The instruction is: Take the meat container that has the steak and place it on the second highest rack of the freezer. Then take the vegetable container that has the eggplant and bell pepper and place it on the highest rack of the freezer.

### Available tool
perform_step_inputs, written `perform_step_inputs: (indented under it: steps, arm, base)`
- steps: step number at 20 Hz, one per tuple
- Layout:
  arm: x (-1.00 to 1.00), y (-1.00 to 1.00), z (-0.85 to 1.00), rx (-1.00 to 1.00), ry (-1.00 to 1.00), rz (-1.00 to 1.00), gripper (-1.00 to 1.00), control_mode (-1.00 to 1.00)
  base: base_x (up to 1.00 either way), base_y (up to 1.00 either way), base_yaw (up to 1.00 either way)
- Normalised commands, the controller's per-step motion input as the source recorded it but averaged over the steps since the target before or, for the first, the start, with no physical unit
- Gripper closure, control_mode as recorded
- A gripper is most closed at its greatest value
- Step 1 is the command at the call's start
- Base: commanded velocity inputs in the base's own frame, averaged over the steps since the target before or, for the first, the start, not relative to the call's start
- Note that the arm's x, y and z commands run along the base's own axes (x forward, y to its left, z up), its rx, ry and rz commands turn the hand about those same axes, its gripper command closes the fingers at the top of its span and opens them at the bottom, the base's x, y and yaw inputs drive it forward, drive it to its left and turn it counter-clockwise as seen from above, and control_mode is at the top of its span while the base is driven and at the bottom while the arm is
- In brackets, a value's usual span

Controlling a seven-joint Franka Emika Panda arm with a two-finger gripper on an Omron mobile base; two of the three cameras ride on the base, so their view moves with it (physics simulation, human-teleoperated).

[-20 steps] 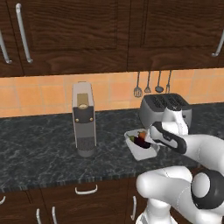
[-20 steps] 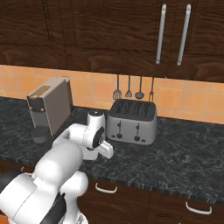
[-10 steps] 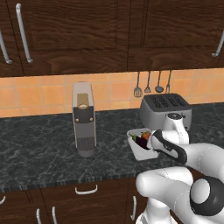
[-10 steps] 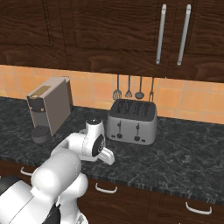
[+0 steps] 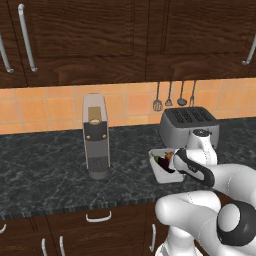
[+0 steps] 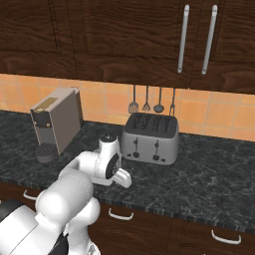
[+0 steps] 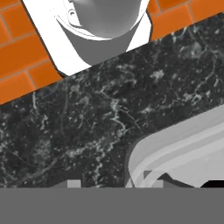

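The arm has lowered over the vegetable container (image 5: 161, 169), gripper (image 5: 176, 161) state unclear.

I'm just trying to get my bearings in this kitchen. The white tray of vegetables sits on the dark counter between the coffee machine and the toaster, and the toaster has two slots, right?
Not quite. The toaster has four slots along its top, as the right base view shows. The rest holds: the white tray of vegetables sits on the dark counter between the coffee machine and the toaster.

dark marble counter (image 5: 45, 175): coffee machine (image 5: 96, 136), toaster (image 5: 189, 125), white vegetable container (image 5: 161, 169).
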Motion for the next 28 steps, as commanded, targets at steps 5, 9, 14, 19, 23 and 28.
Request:
perform_step_inputs:
  steps: [5,9,14,19,23,28]
  arm:
    - [-0.01,0.0,0.0,0.0,0.0,0.0,1.0,-1.0]
    - [-0.08,0.0,0.35,0.0,0.0,0.0,1.0,-1.0]
    - [-0.29,-0.31,0.81,0.0,0.01,-0.01,1.0,-1.0]
    - [-0.55,-0.3,0.86,0.0,0.13,0.0,1.0,-1.0]
    - [-0.67,0.24,0.93,0.0,0.13,0.12,1.0,-1.0]
    - [-0.21,0.8,0.56,-0.02,0.08,0.21,1.0,-1.0]
  base:
    - [0.0,0.0,0.0]
    - [0.0,0.0,0.0]
    - [0.0,0.0,0.0]
    - [0.0,0.0,0.0]
    - [0.0,0.0,0.0]
    - [0.0,0.0,0.0]
